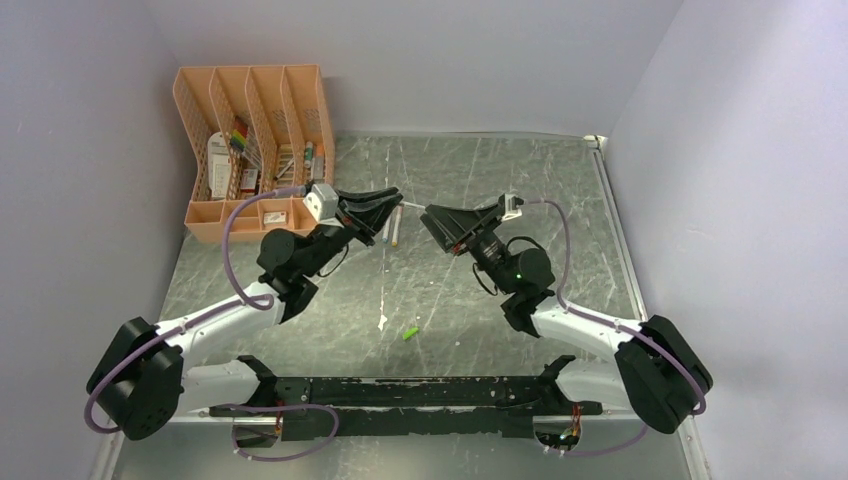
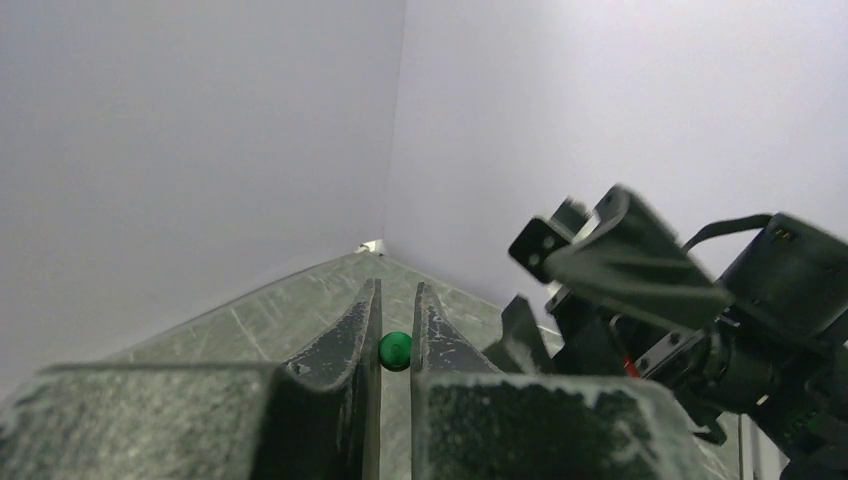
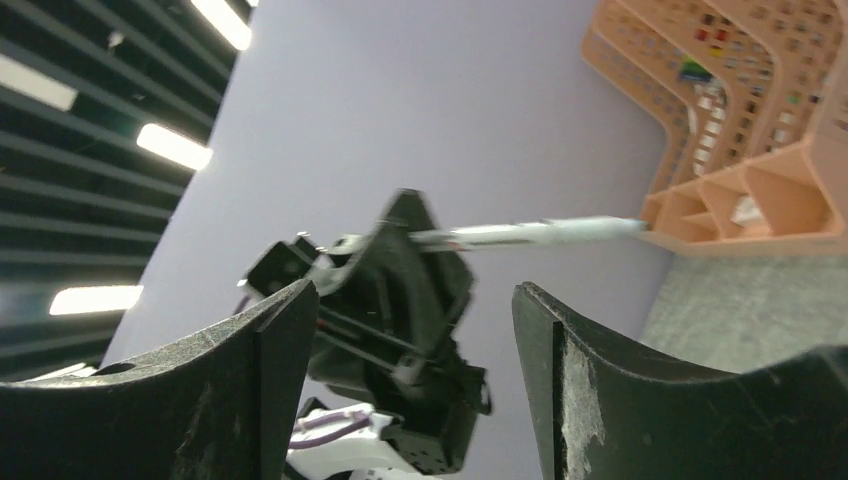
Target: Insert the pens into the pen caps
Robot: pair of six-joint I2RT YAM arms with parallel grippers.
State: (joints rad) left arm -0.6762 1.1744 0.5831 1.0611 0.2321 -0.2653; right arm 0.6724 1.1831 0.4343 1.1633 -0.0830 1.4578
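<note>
My left gripper (image 1: 392,203) is shut on a white pen (image 3: 530,232) and holds it level above the table. It points toward my right gripper (image 1: 432,215). In the left wrist view the pen's green end (image 2: 395,350) sits between the closed fingers of the left gripper (image 2: 397,300). My right gripper (image 3: 412,300) is open and empty, facing the left gripper a short way off. Two more white pens (image 1: 391,233) lie on the table under the left gripper. A bright green cap (image 1: 410,332) lies on the table near the front middle. One of the two pens on the table has a blue end, the other an orange one.
A peach mesh organiser (image 1: 250,150) with stationery stands at the back left, and also shows in the right wrist view (image 3: 760,130). Grey walls close in the table on the left, back and right. A white scratch streak (image 1: 382,322) lies beside the green cap.
</note>
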